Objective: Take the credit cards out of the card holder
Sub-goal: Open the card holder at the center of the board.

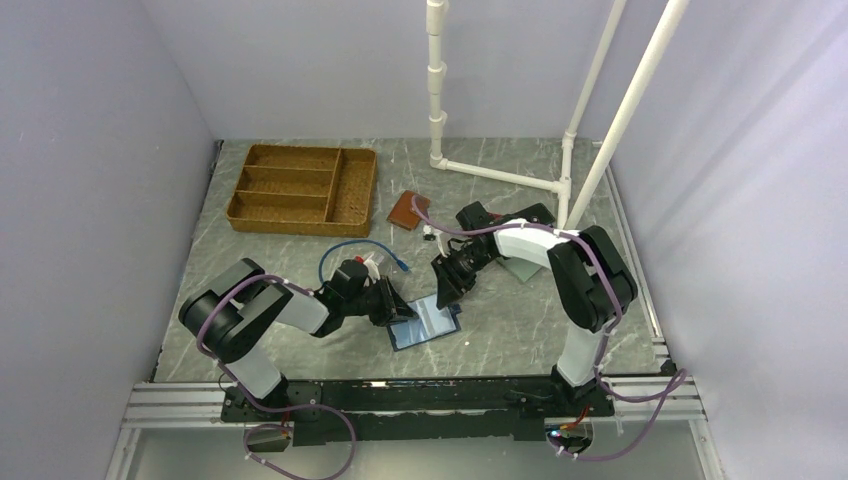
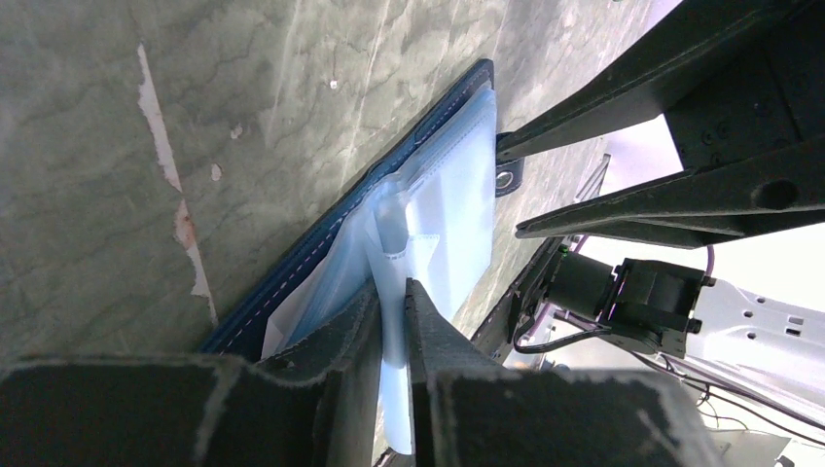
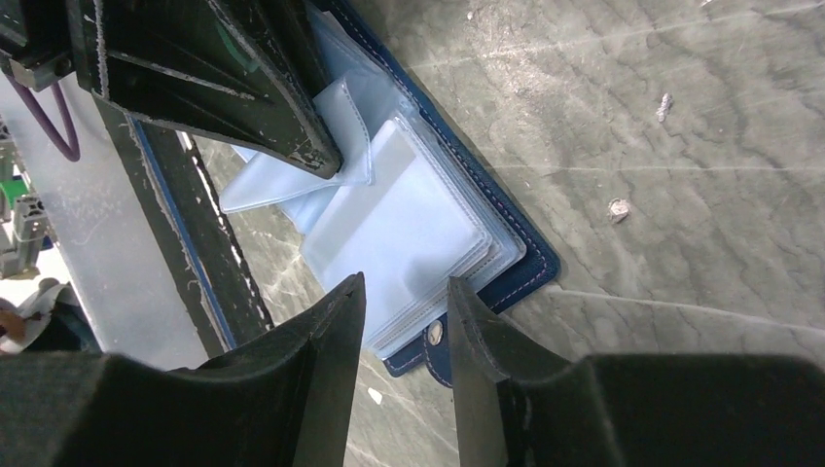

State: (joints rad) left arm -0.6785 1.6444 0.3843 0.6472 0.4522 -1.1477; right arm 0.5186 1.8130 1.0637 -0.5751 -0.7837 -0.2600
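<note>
I count one card holder (image 1: 428, 322) between my jaws, one brown wallet (image 1: 407, 210) and one wicker tray (image 1: 290, 205) beyond them.

Pale lilac walls (image 1: 90, 130) round grey marble-look table (image 1: 250, 245) w/ white PVC pipe frame (image 1: 500, 175) at back.

I record the card holder (image 3: 530, 263) as navy with pale stitching. Its sleeves (image 3: 409, 229), ahead of the right jaws, are translucent pale blue. The bench (image 3: 681, 195) is grey-green and white-veined.
</note>
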